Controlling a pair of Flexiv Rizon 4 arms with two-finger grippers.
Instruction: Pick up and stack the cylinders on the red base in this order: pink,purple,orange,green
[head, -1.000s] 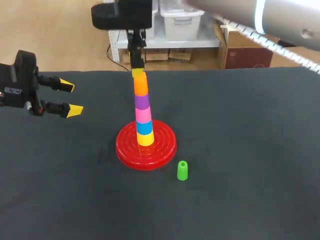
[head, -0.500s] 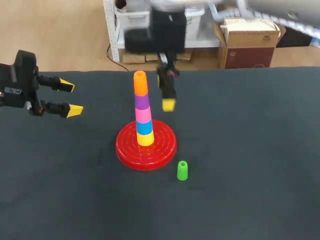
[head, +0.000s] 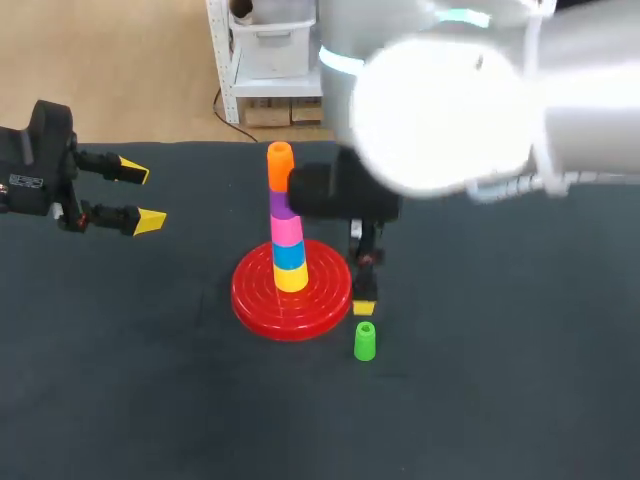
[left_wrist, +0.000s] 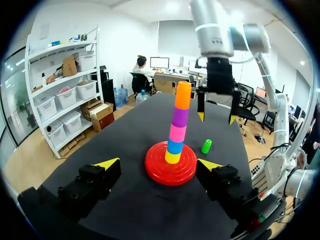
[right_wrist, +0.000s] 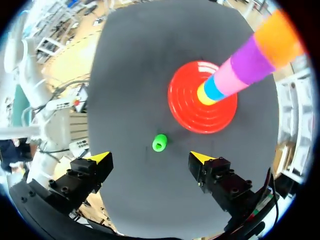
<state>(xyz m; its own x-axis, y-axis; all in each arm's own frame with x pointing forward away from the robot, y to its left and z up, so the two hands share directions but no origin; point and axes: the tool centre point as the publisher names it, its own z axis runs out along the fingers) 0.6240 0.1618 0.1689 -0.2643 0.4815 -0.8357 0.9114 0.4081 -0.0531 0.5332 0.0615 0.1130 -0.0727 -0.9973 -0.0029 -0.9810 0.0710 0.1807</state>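
Site: robotics lab, office-type room. Evidence I see: left gripper (head: 142, 196) and right gripper (left_wrist: 216, 118) over black table (left_wrist: 125, 150); metal shelves (left_wrist: 55, 50), plastic bins (left_wrist: 70, 97); cardboard boxes (left_wrist: 97, 107); monitor (left_wrist: 160, 62) at far end.

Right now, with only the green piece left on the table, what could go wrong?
The green cylinder is small and stands close to the red base; the right gripper, open above it, might tip it or catch the base's rim. The tall stack, topped by the orange cylinder, has the right arm close beside it: a bump could topple it.
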